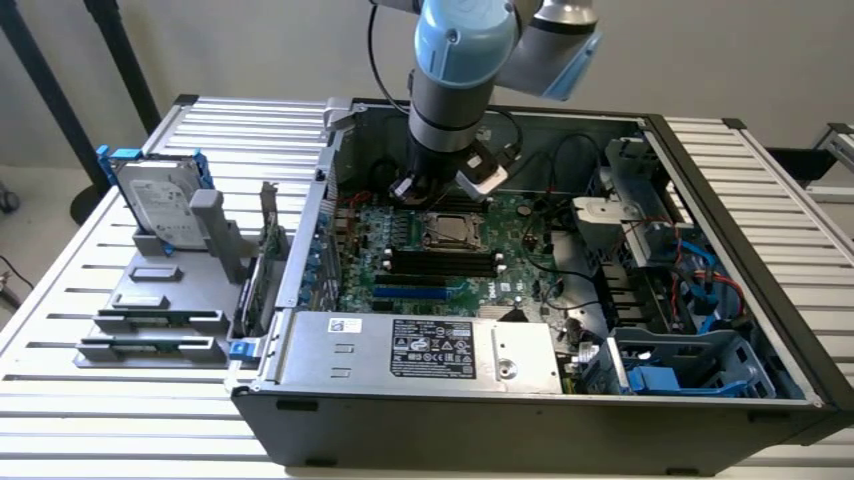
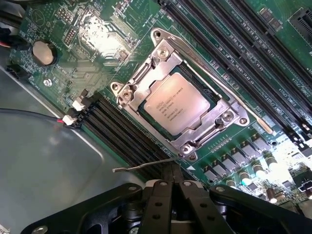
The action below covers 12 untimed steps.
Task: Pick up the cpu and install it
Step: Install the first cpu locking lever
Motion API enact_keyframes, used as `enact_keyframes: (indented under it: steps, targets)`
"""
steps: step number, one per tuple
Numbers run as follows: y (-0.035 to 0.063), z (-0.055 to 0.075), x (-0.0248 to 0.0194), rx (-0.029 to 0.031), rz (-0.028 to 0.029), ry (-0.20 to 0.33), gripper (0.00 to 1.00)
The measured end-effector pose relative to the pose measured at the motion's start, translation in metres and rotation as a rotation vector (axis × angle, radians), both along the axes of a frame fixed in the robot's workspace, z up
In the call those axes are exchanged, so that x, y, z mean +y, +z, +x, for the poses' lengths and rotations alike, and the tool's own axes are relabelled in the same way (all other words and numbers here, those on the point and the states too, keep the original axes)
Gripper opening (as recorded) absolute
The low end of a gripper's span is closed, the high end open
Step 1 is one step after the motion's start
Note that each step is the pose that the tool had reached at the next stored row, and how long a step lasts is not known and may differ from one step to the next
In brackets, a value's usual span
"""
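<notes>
One cpu (image 2: 177,104) in socket (image 2: 228,117), memory slots (image 2: 114,127) flanking, closed hand (image 2: 171,171) above

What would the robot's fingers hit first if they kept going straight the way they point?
Probably the motherboard beside the cpu, not the chip itself. The shut fingers aim at the thin metal lever and the black memory slots at the socket's edge. Depth is hard to judge.

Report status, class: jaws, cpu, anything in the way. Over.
Jaws shut, empty, above the motherboard. Cpu lies flat inside metal socket frame. Thin lever juts out beside frame.
</notes>
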<state>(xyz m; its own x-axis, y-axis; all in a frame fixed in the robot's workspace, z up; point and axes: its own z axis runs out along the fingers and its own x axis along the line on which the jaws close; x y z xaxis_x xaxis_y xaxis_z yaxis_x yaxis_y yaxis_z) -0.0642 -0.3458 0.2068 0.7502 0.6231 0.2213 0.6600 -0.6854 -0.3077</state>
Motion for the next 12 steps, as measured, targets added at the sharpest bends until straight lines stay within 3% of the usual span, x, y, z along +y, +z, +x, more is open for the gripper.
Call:
enact_keyframes:
  steps: [5,12]
  targets:
    - [-0.0005,0.0,0.0014,-0.001,-0.0055,0.0,0.11]
    - [-0.0005,0.0,0.0015,-0.0042,-0.0058,0.0,0.11]
